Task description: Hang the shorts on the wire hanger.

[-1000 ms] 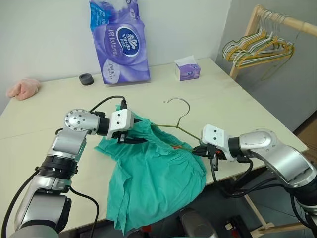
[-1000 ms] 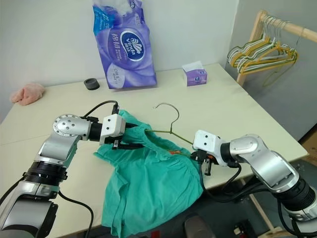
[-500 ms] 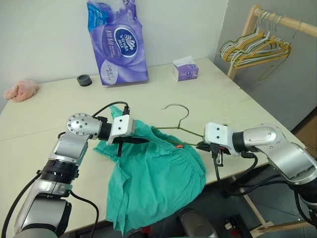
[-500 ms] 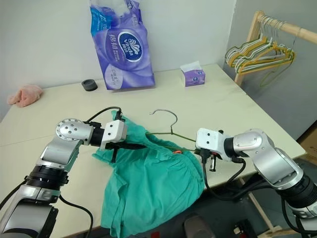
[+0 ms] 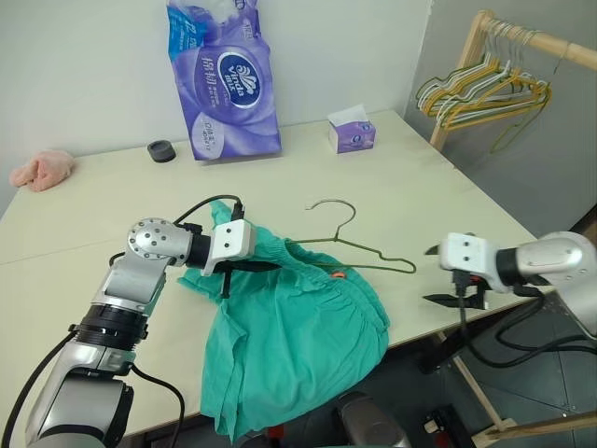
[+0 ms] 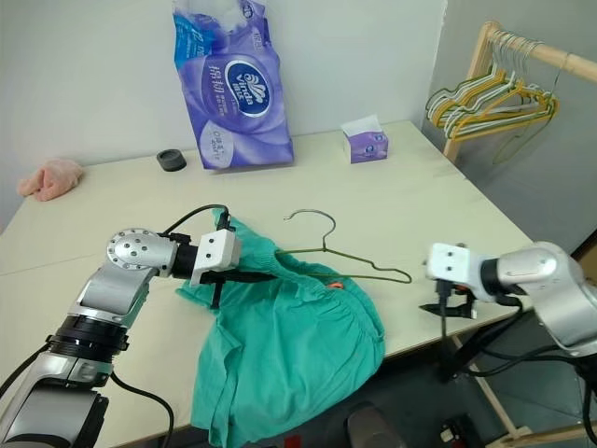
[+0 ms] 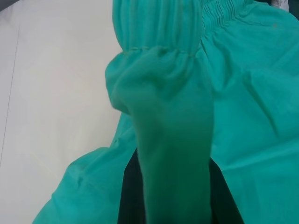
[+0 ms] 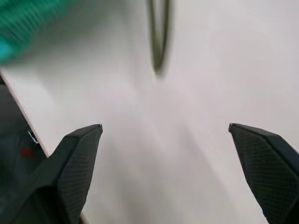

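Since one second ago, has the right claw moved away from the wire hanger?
Yes. The right claw has let go, opened, and pulled away to the right, near the table edge; the wire hanger's tip now lies free.

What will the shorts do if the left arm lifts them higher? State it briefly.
Probably sag: the shorts already drape limply over the table edge. Likely light, since a pinch at the waistband by the left gripper bunches them. They may drag the wire hanger threaded inside.

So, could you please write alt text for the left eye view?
The left pincer pinches the waistband of the teal shorts on a pale table. The wire hanger lies partly threaded into them, and the open right pincer hangs beside the table edge, apart from the hanger.
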Motion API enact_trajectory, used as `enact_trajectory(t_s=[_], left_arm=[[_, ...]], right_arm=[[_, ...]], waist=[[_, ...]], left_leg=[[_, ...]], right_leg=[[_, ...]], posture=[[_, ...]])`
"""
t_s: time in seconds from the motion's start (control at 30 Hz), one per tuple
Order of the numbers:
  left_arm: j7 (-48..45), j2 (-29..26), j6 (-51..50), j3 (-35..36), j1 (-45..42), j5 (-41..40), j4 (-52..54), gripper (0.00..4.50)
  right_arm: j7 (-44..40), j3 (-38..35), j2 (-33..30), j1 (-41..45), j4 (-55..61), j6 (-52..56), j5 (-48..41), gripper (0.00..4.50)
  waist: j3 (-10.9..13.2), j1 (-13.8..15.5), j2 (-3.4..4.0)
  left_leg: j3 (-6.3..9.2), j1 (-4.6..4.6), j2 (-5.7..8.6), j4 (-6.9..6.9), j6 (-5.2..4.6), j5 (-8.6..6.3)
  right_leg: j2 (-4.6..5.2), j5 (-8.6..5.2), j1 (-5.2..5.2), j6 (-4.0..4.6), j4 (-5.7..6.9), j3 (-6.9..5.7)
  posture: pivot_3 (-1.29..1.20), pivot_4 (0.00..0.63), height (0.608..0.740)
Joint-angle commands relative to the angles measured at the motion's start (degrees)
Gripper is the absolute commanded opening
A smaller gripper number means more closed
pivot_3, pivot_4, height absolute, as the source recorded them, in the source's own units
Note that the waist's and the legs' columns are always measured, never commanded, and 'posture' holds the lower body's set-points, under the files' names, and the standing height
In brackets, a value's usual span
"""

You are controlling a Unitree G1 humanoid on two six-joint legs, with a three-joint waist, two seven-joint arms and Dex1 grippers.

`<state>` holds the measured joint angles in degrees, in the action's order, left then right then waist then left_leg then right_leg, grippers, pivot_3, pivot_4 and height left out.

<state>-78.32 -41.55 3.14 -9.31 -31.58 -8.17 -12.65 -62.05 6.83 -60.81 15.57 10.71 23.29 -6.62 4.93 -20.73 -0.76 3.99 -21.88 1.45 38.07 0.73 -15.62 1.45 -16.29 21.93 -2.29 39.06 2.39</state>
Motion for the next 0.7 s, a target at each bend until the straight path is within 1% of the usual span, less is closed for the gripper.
enact_trajectory(t_s=[0.03, 0.07, 0.1, 0.17, 0.23, 0.3, 0.37, 0.47, 0.63, 0.7], left_arm=[[-0.1, -1.1, 0.7, 1.3, -0.4, -0.7, 0.6, 0.0], [-0.1, -1.2, 0.7, 1.3, -0.5, -0.7, 0.5, 0.0], [-0.2, -1.4, 0.7, 1.3, -0.6, -0.8, 0.2, 0.0], [-0.4, -1.7, 0.5, 1.5, -0.8, -0.9, 0.1, 0.0], [-0.4, -1.9, 0.5, 1.4, -0.9, -0.9, 0.0, 0.0], [-0.3, -1.9, 0.3, 1.3, -1.2, -0.9, 0.1, 0.0], [-0.3, -1.9, -0.2, 1.3, -1.2, -1.0, 0.6, 0.0], [-0.2, -2.0, -0.3, 1.3, -0.8, -1.0, 1.1, 0.0], [0.5, -1.9, -1.2, 1.7, -0.5, -1.4, 2.1, 0.0], [0.6, -2.0, -1.4, 1.8, -0.2, -1.6, 2.5, 0.0]], right_arm=[[2.5, -8.4, 5.5, -6.9, 3.2, 3.0, -8.3, 4.45], [2.9, -10.1, 7.3, -9.0, 4.6, 5.0, -10.7, 4.45], [4.5, -11.0, 10.3, -12.2, 8.4, 8.1, -13.9, 4.45], [9.5, -10.1, 16.6, -16.6, 16.3, 13.4, -18.2, 4.45], [13.0, -9.3, 20.3, -18.0, 20.1, 17.2, -19.8, 4.45], [16.5, -8.1, 23.3, -18.0, 20.3, 18.4, -18.8, 4.45], [19.0, -6.9, 25.3, -18.0, 20.0, 18.6, -17.9, 4.45], [21.3, -4.6, 27.1, -18.2, 20.0, 18.9, -17.0, 4.45], [22.1, 0.0, 28.4, -18.6, 19.8, 20.3, -17.3, 4.45], [23.6, 0.8, 29.4, -18.4, 19.3, 20.9, -16.9, 4.05]], waist=[[0.0, -0.1, -0.03], [0.0, 0.0, -0.03], [0.0, -0.1, -0.03], [0.0, -0.2, -0.02], [-0.1, -0.3, 0.05], [-0.1, -0.2, 0.08], [-0.1, 0.1, 0.08], [-0.1, 0.4, 0.08], [-0.1, 0.3, 0.08], [-0.1, 0.3, 0.08]], left_leg=[[0.0, 0.01, 0.0, -0.03, 0.0, 0.0], [0.02, 0.03, -0.05, -0.01, -0.01, 0.0], [0.06, 0.03, -0.06, -0.03, -0.01, 0.0], [0.07, 0.04, -0.08, -0.04, -0.01, 0.0], [0.1, 0.04, -0.09, -0.04, -0.01, 0.0], [0.01, 0.06, -0.06, 0.0, -0.01, 0.0], [0.01, 0.09, -0.01, 0.04, -0.01, -0.01], [0.06, 0.09, 0.0, 0.03, -0.01, -0.01], [0.08, 0.09, -0.01, 0.03, -0.01, -0.01], [0.09, 0.1, -0.02, 0.02, -0.01, 0.0]], right_leg=[[-0.01, 0.0, 0.0, 0.0, 0.0, 0.0], [-0.07, 0.0, -0.05, 0.0, 0.0, -0.01], [-0.08, 0.0, -0.06, 0.0, 0.01, -0.04], [-0.11, 0.0, -0.07, 0.0, 0.02, -0.03], [-0.11, -0.01, -0.07, 0.0, 0.04, -0.04], [-0.1, -0.01, -0.08, -0.01, 0.03, 0.04], [-0.07, -0.01, -0.15, -0.01, -0.03, 0.04], [-0.06, -0.01, -0.15, -0.01, -0.04, -0.01], [-0.07, -0.01, -0.15, -0.01, -0.03, -0.01], [-0.08, -0.01, -0.15, -0.02, -0.03, -0.02]], posture=[[-0.41, 0.053, 0.74], [-0.41, 0.053, 0.74], [-0.41, 0.058, 0.74], [-0.41, 0.062, 0.74], [-0.41, 0.062, 0.74], [-0.41, 0.063, 0.74], [-0.4, 0.07, 0.74], [-0.4, 0.062, 0.74], [-0.39, 0.06, 0.74], [-0.38, 0.059, 0.74]])
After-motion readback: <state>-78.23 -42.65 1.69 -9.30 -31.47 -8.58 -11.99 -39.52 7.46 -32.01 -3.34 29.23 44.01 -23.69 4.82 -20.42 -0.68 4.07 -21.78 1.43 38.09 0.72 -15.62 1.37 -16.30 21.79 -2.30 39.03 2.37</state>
